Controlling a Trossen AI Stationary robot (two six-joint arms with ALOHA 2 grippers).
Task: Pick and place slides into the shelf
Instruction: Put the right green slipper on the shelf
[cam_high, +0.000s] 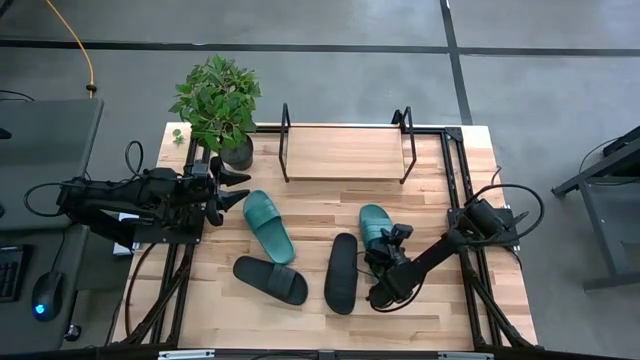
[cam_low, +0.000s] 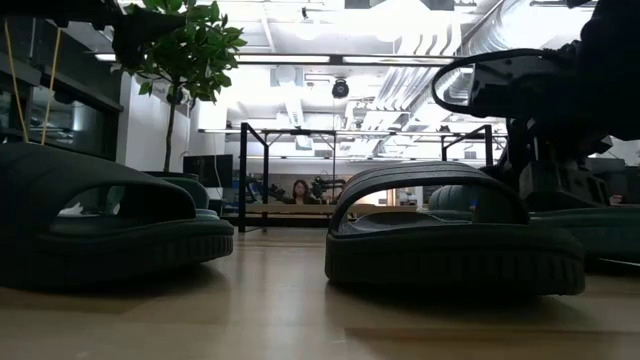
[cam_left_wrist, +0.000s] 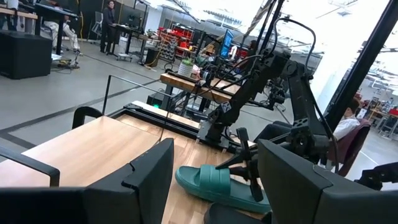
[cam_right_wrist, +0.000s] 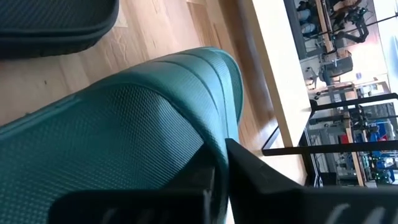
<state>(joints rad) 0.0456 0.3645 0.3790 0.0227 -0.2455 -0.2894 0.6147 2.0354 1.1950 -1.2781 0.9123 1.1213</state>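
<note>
Two teal slides (cam_high: 268, 226) (cam_high: 373, 222) and two black slides (cam_high: 270, 281) (cam_high: 341, 273) lie sole-down on the wooden tabletop. The shelf (cam_high: 345, 152) stands at the far edge, its board bare. My right gripper (cam_high: 389, 240) is at the right teal slide (cam_right_wrist: 124, 130), shut on its strap. My left gripper (cam_high: 236, 190) hovers open by the plant, pointing level toward the table's right, with nothing between its fingers (cam_left_wrist: 146, 180). In the low view the black slides (cam_low: 455, 235) (cam_low: 100, 220) fill the front, and the right arm stands behind the middle one. My right gripper pinches the edge of the teal slide's ribbed strap (cam_right_wrist: 217, 146) between its two fingers (cam_right_wrist: 267, 180). The fingers slant down at it from the table's near right. The slide lies with its sole on the table (cam_high: 320, 210).
A potted plant (cam_high: 218, 100) stands at the far left corner, close to my left gripper. Black metal loop frames (cam_high: 285, 140) (cam_high: 408, 140) rise at both ends of the shelf. A black slide (cam_high: 341, 273) lies just left of the held one.
</note>
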